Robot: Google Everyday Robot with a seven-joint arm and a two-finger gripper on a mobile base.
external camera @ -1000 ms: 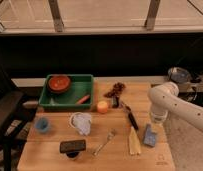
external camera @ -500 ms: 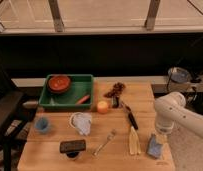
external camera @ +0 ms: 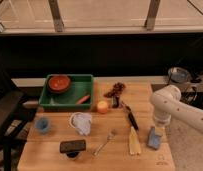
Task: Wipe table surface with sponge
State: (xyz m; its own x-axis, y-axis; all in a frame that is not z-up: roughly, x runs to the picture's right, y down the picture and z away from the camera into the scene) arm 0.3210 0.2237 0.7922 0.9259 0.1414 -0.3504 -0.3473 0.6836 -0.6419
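Note:
A blue sponge [external camera: 154,138] stands on edge on the wooden table [external camera: 50,160], near its front right corner. My gripper [external camera: 157,129] comes straight down onto the sponge's top from the white arm [external camera: 167,100], which reaches in from the right. The gripper is shut on the sponge and holds it against the table surface. The wrist hides the fingertips.
Left of the sponge lie a yellow banana [external camera: 134,142], a black-handled knife [external camera: 131,119] and a fork [external camera: 105,142]. Further left are an orange [external camera: 102,106], a white cloth [external camera: 82,121], a blue cup [external camera: 42,125] and a black object [external camera: 72,146]. A green tray [external camera: 87,80] with a red bowl [external camera: 59,82] sits at the back left.
The arm's elbow has swung right and lower. The sponge has shifted with the gripper, slightly toward the table's front right corner. Other objects have not moved.

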